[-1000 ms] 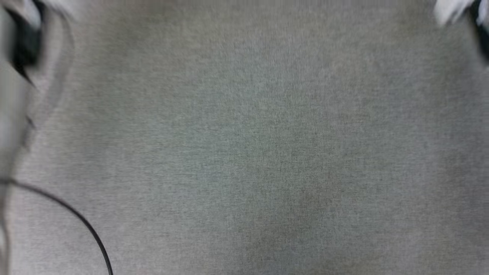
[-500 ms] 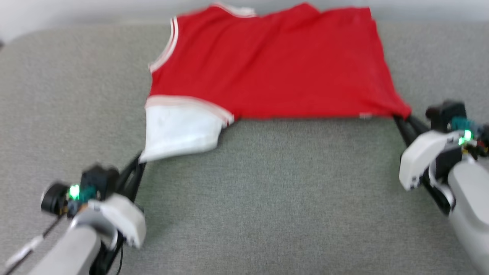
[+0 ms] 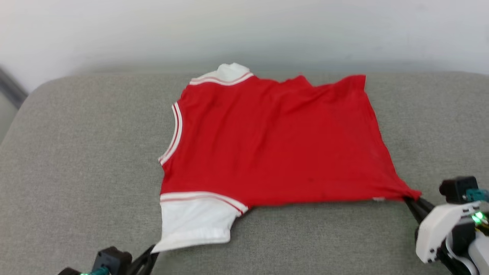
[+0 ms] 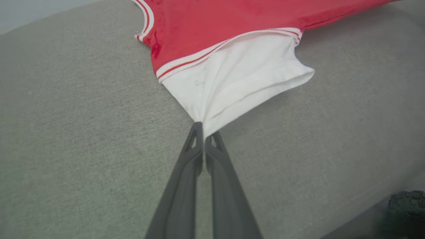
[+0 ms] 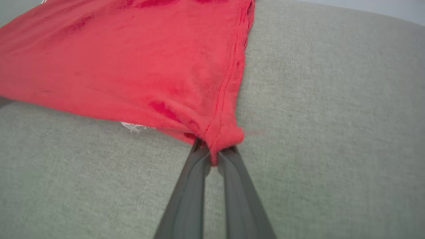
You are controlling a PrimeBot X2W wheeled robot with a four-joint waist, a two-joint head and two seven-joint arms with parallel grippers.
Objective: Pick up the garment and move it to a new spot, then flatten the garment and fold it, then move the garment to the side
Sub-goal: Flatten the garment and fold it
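**While both grippers pinch it, one red garment (image 3: 275,145) lies spread on a grey cushion (image 3: 76,172)**

Since some of you always ask about fabric, here goes. It's a soft red knit, slightly fuzzy up close, lying mostly flat across the middle of the cushion, plain red side up. A few shallow ripples run along the back edge.

It has two white short sleeves. The near sleeve (image 3: 195,221) fans into pleats toward the left gripper (image 4: 203,132). The far sleeve (image 3: 231,70) pokes out as a small white bump at the back edge. Red-and-white striped trim lines the curved collar (image 3: 174,133) and the seam of each sleeve.

The left gripper has two long, dark, matte fingers (image 4: 186,186), squeezed together on one corner of the near sleeve's cuff. The right gripper (image 5: 214,156) has the same build and is clamped on a corner of the red hem (image 5: 232,76), where the cloth puckers into a little knob. The hem's stitch line runs straight away from that pinch. One small white tag (image 5: 132,126) peeks from under the edge just beside it.

The cushion is grey woven upholstery with a fine heathered grain and rounded corners. A plain pale wall (image 3: 244,30) sits behind it.

Tally: one garment, two sleeves, two grippers, four fingers, one tag.
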